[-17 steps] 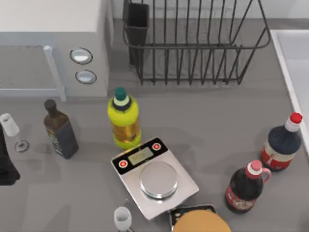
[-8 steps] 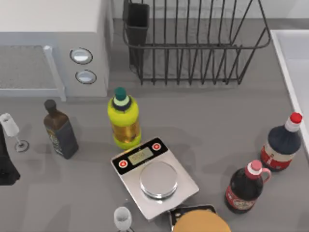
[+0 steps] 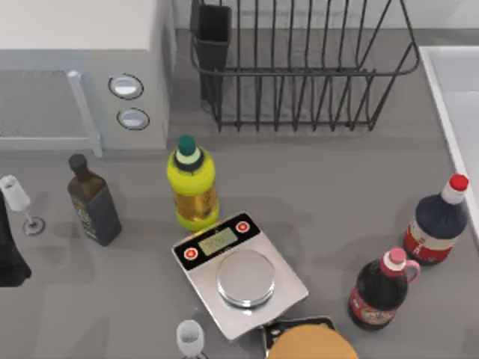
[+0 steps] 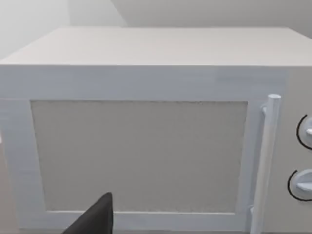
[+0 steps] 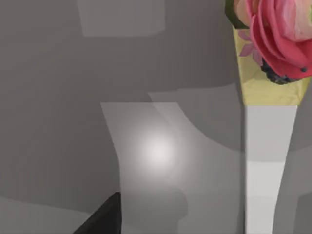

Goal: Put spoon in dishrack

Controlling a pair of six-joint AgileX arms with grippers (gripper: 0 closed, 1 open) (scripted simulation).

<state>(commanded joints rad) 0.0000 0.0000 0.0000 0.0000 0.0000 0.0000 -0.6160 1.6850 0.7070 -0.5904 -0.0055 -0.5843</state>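
1. At the near edge of the bench [image 3: 337, 187], a small stemmed glass [image 3: 189, 338] and a kitchen scale [image 3: 239, 273] stand unhandled. The task looks barely begun, as no spoon is held or lifted.
2. The left arm [image 3: 9, 258] waits at the bench's left edge, its left hand [image 4: 95, 222] facing the microwave [image 3: 82, 75]. Whether that hand is spread or pressed together cannot be told.
3. The right hand [image 5: 100, 219] hangs over grey surface, and its state also cannot be told.
4. The spoon cannot be placed from these views.
5. The dishrack [image 3: 299, 71] stands at the far side, right of the microwave. It holds no pale utensil among its bars, so the whole delivery remains.
6. Nothing on the bench has shifted since a second ago, and the left arm holds the same spot.
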